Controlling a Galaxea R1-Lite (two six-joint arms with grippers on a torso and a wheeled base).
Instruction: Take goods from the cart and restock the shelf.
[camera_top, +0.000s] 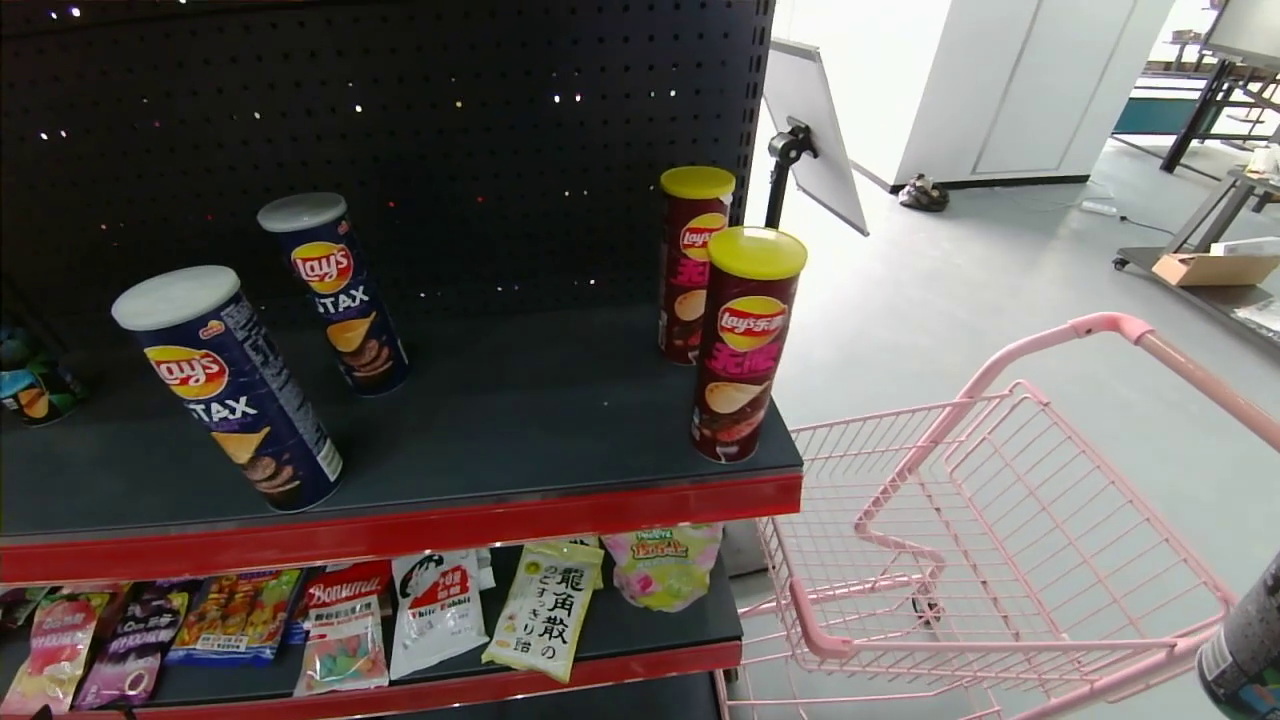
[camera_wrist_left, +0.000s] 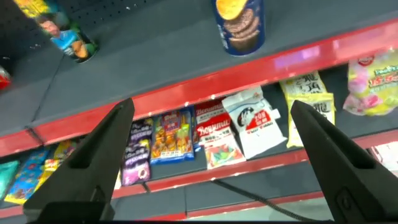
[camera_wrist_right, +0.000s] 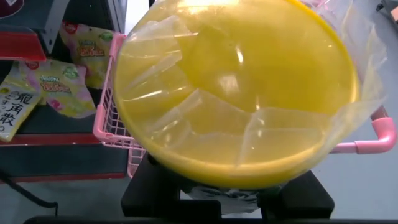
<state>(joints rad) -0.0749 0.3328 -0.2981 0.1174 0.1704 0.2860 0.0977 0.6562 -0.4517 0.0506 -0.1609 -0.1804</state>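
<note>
Yellow-lidded can (camera_wrist_right: 236, 87) near pink cart (camera_top: 1100, 323)

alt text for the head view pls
Two white-lidded navy chip cans, left, and two yellow-lidded maroon chip cans, right, stand on a dark shelf with a red edge. Snack bags lie on the lower shelf; a pink wire cart stands at right, a dark can at bottom right.

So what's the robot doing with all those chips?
It is restocking. Its right gripper holds a round yellow-lidded chip can beside the pink wire cart. Its left gripper hangs open facing the dark shelf with red edges, where other tall chip cans stand.
</note>
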